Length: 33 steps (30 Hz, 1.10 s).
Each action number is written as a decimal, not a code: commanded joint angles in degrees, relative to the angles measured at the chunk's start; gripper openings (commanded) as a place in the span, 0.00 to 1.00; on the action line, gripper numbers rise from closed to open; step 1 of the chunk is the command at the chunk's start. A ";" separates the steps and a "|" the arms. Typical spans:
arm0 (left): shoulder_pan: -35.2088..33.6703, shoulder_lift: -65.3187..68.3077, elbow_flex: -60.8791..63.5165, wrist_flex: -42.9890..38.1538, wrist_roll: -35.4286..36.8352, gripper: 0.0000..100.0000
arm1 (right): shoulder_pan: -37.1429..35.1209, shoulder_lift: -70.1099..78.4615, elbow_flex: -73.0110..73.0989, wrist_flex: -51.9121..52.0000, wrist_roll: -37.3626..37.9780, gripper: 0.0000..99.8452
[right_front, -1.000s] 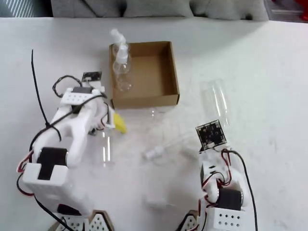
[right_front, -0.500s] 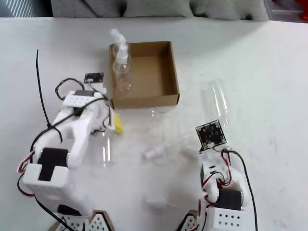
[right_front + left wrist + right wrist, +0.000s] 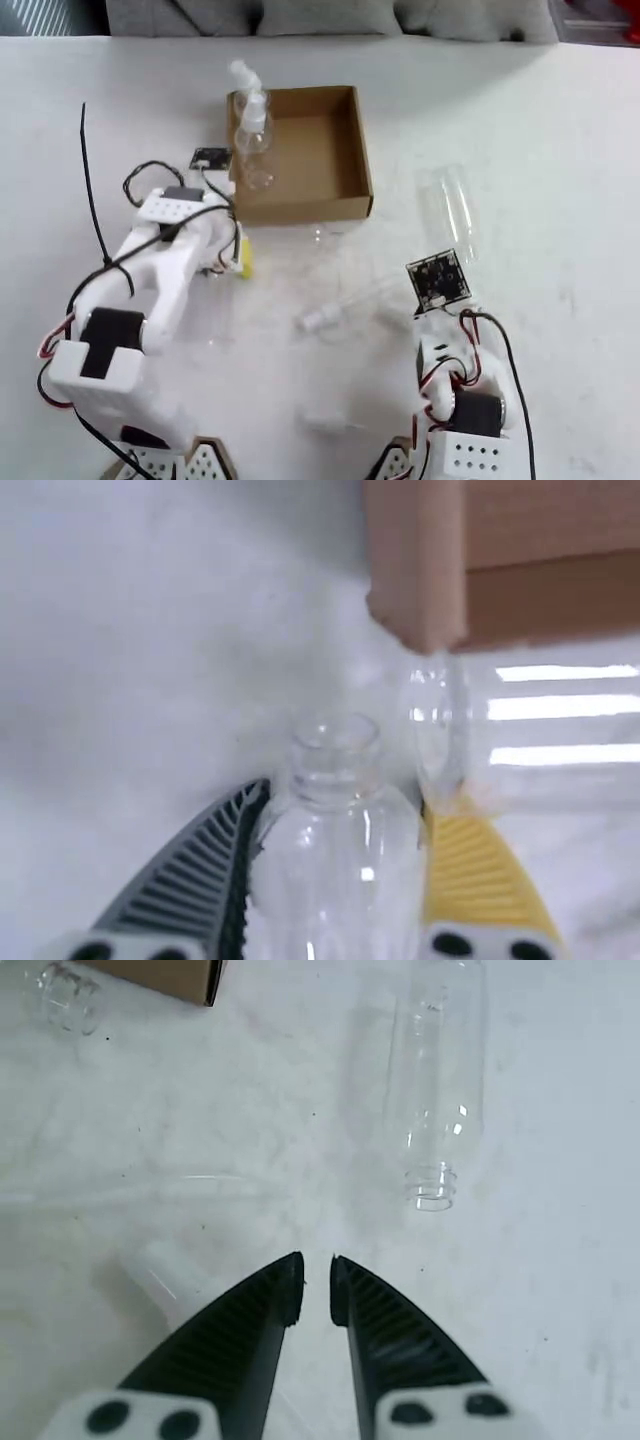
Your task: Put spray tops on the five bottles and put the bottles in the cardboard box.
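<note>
Cardboard box (image 3: 320, 150) sits far-centre on the counter (image 3: 540, 120), with a capped bottle (image 3: 250, 125) against its left wall and a spray top (image 3: 325, 318) lying loose nearer. Left wrist view: the left jaws clamp an uncapped clear bottle (image 3: 335, 830), its neck toward the box corner. Right wrist view: the right jaws, nearly shut and empty, hang short of a lying bottle (image 3: 435, 1080). The slick plastic could twist in the grip, or the bottle could knock the box.

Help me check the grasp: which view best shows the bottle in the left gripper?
The left wrist view: the capless bottle sits between the left gripper's fingers, neck towards the cardboard box. In the high view the arm hides part of it. The right wrist view faces other bottles.
</note>
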 commanded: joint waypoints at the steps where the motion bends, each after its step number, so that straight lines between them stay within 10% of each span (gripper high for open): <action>1: -0.04 -7.08 1.85 0.62 -0.79 0.08 | 0.13 -0.31 -0.44 -1.27 0.53 0.03; 33: -0.04 -67.47 43.69 -36.22 -0.70 0.08 | 0.04 -0.31 -0.44 -1.10 0.35 0.03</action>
